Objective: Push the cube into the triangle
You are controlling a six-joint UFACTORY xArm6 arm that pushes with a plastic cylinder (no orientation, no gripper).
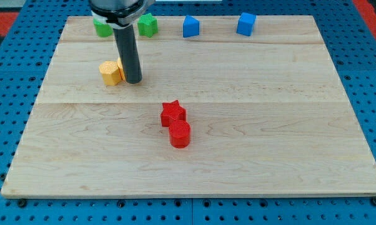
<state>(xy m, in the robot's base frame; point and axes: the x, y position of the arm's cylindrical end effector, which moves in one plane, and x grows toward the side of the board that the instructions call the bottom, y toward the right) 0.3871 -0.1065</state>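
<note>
A blue cube (246,24) sits near the board's top edge, right of centre. A blue triangle-like block (190,27) sits to its left, with a gap between them. My tip (133,80) rests on the board at the upper left, far from both blue blocks. It touches the right side of a yellow block (110,73). Another yellow block (120,66) is squeezed between them, partly hidden by the rod.
Two green blocks (102,27) (147,25) sit at the top left, the first partly hidden by the arm. A red star (173,113) and a red cylinder (180,134) touch each other near the board's middle. The wooden board (288,137) lies on a blue pegboard.
</note>
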